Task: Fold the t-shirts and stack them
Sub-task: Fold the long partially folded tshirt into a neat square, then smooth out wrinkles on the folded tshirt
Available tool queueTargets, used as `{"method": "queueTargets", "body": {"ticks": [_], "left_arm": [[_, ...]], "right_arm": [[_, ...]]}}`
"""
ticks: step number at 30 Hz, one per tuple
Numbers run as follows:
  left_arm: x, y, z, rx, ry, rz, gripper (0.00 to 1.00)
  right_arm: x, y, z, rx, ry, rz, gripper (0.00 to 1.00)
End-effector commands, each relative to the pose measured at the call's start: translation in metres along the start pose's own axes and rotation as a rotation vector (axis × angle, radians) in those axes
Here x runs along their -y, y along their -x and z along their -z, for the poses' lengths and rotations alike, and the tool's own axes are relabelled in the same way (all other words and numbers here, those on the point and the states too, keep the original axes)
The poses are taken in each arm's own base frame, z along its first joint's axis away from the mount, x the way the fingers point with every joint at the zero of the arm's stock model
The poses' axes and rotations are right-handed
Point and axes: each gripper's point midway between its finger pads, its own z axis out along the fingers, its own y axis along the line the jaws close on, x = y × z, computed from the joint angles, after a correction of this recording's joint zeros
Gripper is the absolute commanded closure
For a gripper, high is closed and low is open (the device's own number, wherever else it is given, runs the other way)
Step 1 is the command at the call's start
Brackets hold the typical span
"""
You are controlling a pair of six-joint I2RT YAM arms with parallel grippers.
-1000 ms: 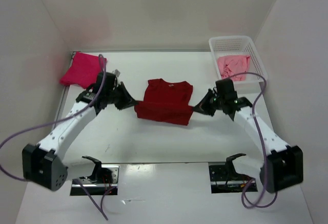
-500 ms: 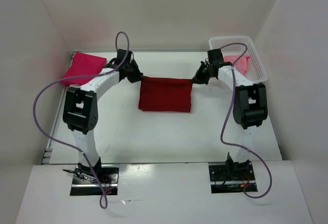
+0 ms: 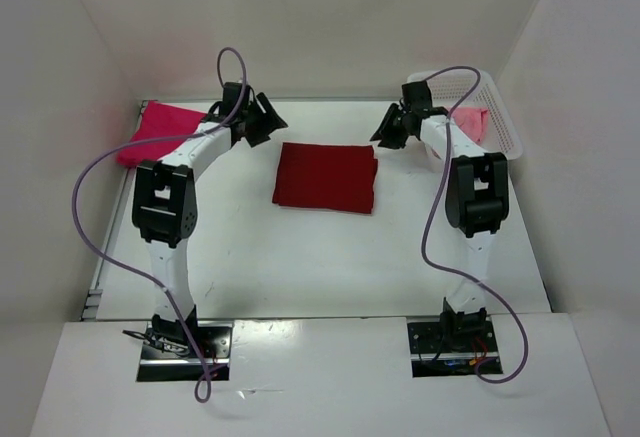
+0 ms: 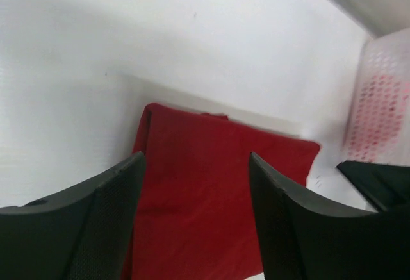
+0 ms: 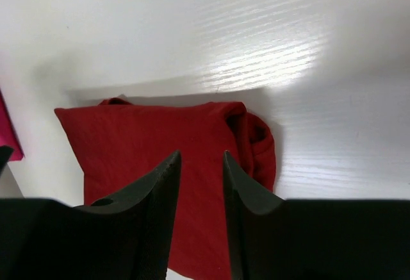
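Red shirt [image 3: 325, 178] lies folded flat mid-worktop [image 3: 300, 257], long axis left to right, between your hands and a little nearer the bases. The left hand [image 3: 270, 121] hangs off its far-left corner and the right hand [image 3: 385, 133] off its far-right, both spread and holding nothing. Pink shirt [image 3: 470, 122] sits in the basket [image 3: 508, 122] just beside the right hand, likely the next pick, while the magenta shirt [image 3: 155, 135] lies far left, nearer the left hand.

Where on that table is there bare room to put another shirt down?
The near half of the table, in front of the dark red shirt, is bare. The far edge is crowded: magenta shirt, left tool, right tool, basket.
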Motion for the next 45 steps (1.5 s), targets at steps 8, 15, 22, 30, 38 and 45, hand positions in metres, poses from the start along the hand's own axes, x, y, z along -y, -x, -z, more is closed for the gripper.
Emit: {"method": "queueTargets", "body": {"ticks": [8, 15, 22, 30, 38, 45], "left_arm": [[0.058, -0.091, 0.034, -0.157, -0.24, -0.044, 0.48], [0.012, -0.146, 0.02, -0.251, -0.174, -0.024, 0.51], [-0.059, -0.199, 0.032, -0.335, -0.02, 0.005, 0.52], [-0.048, -0.197, 0.118, -0.257, -0.074, 0.056, 0.39], [-0.08, -0.162, 0.144, -0.148, 0.008, 0.081, 0.05], [-0.097, -0.17, 0.107, -0.218, -0.015, 0.114, 0.0]], "right_arm": [[-0.083, -0.07, 0.033, -0.069, 0.194, 0.134, 0.99], [-0.057, -0.154, 0.013, -0.247, 0.225, 0.054, 1.0], [-0.011, -0.182, 0.001, -0.253, 0.126, 0.058, 1.0], [-0.003, -0.213, 0.023, -0.366, 0.14, 0.147, 0.98], [-0.052, -0.183, 0.06, -0.325, 0.267, 0.228, 0.7], [-0.093, -0.153, 0.122, -0.198, 0.376, 0.269, 0.46]]}}
